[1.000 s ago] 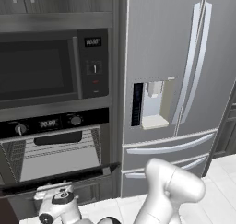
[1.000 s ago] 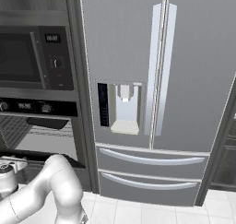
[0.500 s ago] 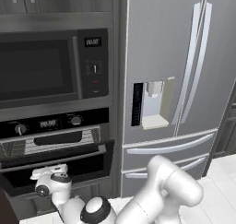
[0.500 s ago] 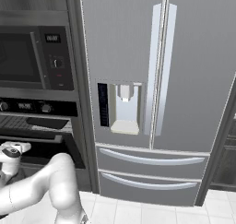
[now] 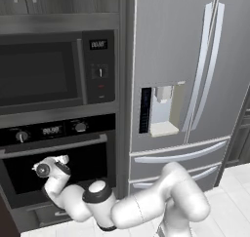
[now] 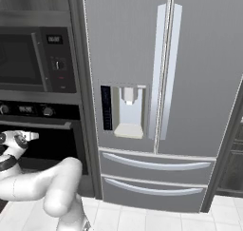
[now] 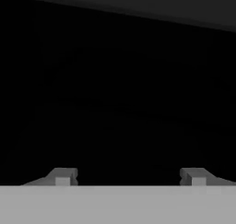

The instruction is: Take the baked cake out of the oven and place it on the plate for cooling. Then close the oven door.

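Pincer: we see our pincer with its two tips wide apart and nothing between them.
Oven door: the oven door is shut, right in front of our pincer, its dark glass very close.
Handle: the silver bar handle runs just above our pincer.
Oven: the oven has its knobs higher up; we cannot see inside it.

Oven: black, built-in, set directly below the microwave. Two round knobs flank a small digital display on its control strip. Oven door: wide, black, dark glass window, upright and shut against the oven front. Long silver bar handle runs horizontally along the door's top edge, just under the knobs.
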